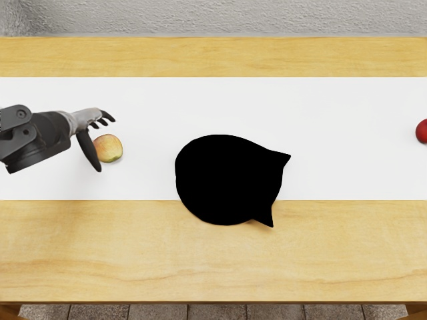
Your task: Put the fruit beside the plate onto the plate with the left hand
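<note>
table (200,253): light grained wood is shown, satin | strip (267,107): smooth matt white is seen | plate (227,180): rendered flat matt black | fruit (108,147): smooth yellow-red skin, faint sheen | left hand (87,124): dark matt casing, grey palm | red fruit (421,131): glossy

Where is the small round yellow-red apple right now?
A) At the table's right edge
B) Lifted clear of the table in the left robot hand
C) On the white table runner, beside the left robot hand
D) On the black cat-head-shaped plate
C: the yellow-red apple rests on the white table runner beside the open left robot hand, well left of the black cat-head-shaped plate.
</note>
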You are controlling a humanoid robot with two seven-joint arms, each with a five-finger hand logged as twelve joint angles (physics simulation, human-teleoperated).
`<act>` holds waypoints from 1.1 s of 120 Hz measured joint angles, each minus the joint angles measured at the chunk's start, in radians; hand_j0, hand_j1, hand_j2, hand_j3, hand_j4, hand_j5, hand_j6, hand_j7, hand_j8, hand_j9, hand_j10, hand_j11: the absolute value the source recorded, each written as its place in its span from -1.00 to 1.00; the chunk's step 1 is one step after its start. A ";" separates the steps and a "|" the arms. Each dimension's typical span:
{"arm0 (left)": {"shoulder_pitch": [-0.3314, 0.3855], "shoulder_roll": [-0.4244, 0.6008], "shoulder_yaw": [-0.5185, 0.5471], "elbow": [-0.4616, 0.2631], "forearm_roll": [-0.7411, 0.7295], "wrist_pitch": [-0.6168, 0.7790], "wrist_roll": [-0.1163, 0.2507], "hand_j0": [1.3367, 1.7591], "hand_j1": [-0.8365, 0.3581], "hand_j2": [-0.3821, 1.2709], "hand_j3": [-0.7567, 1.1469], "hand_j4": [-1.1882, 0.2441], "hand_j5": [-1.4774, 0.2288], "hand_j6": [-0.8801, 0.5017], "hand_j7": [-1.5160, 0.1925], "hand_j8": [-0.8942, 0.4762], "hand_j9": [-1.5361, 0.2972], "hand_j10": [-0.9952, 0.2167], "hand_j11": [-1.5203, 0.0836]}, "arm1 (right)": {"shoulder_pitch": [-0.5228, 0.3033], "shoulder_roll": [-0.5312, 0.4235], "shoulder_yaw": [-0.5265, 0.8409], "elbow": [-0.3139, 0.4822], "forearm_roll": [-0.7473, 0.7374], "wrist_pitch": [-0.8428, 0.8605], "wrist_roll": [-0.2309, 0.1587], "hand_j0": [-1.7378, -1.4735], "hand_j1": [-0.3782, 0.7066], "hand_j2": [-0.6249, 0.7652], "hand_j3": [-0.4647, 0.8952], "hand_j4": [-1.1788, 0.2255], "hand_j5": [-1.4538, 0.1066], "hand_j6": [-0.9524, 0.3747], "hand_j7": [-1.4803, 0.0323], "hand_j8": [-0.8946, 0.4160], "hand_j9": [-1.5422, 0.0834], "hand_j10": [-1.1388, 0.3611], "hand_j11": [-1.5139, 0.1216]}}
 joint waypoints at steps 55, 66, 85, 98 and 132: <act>0.005 -0.026 0.058 0.000 0.053 0.061 0.000 0.52 0.60 -0.49 -0.20 0.38 0.43 -0.02 0.48 0.01 0.40 0.31 0.58 | 0.000 0.000 0.000 0.000 0.000 0.000 0.000 -0.40 -0.90 -0.11 -0.32 0.65 0.83 0.40 0.92 0.33 0.86 0.49 0.82; 0.005 -0.025 0.071 0.001 0.077 0.081 0.000 0.52 0.60 -0.49 -0.20 0.38 0.43 -0.02 0.48 0.01 0.40 0.31 0.58 | 0.000 0.000 0.000 0.000 0.000 0.000 0.000 -0.40 -0.90 -0.11 -0.32 0.65 0.83 0.40 0.92 0.33 0.86 0.49 0.82; 0.005 -0.028 0.074 0.001 0.078 0.092 0.000 0.52 0.59 -0.49 -0.20 0.38 0.43 -0.02 0.47 0.01 0.40 0.31 0.58 | 0.000 0.000 0.000 0.000 0.000 0.000 0.000 -0.40 -0.90 -0.11 -0.32 0.65 0.83 0.40 0.92 0.33 0.86 0.49 0.82; 0.013 -0.045 0.074 0.001 0.077 0.094 0.000 0.52 0.59 -0.49 -0.20 0.38 0.43 -0.02 0.47 0.01 0.39 0.31 0.57 | 0.000 0.000 0.000 0.000 0.000 0.000 0.000 -0.40 -0.90 -0.11 -0.32 0.65 0.83 0.40 0.92 0.33 0.86 0.49 0.82; 0.020 -0.060 0.073 0.002 0.077 0.095 0.000 0.52 0.59 -0.49 -0.20 0.37 0.43 -0.02 0.47 0.01 0.39 0.31 0.57 | 0.000 0.000 0.000 0.000 0.000 0.000 0.000 -0.40 -0.90 -0.11 -0.32 0.65 0.83 0.40 0.92 0.33 0.86 0.49 0.82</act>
